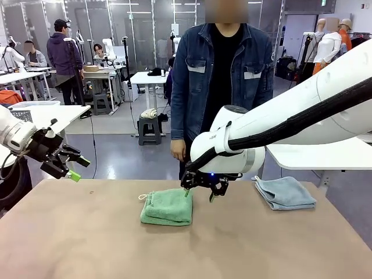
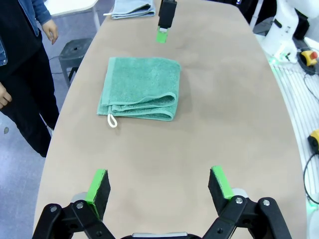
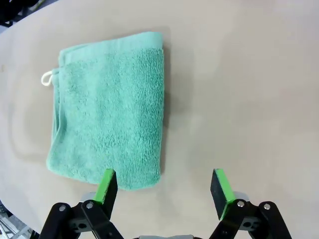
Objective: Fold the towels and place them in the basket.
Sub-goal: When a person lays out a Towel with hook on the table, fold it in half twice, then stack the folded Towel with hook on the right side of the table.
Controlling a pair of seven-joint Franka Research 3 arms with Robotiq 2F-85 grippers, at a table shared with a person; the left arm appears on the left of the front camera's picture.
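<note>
A mint green towel (image 1: 167, 207) (image 2: 139, 90) (image 3: 110, 107) lies folded on the table's middle, its white loop at one corner. A pale blue-grey towel (image 1: 285, 192) (image 2: 131, 9) lies folded at the far right of the table. My right gripper (image 1: 199, 194) (image 3: 163, 186) hovers open just above the green towel's right edge, one finger over the towel, nothing between the pads. My left gripper (image 1: 74, 170) (image 2: 159, 185) hangs open above the table's left end, well away from both towels. The basket is on a white table behind my left gripper.
A person in a denim jacket (image 1: 221, 75) stands at the far side of the brown table (image 1: 87, 238), hands at their sides. A white table (image 1: 325, 156) stands beyond the right end.
</note>
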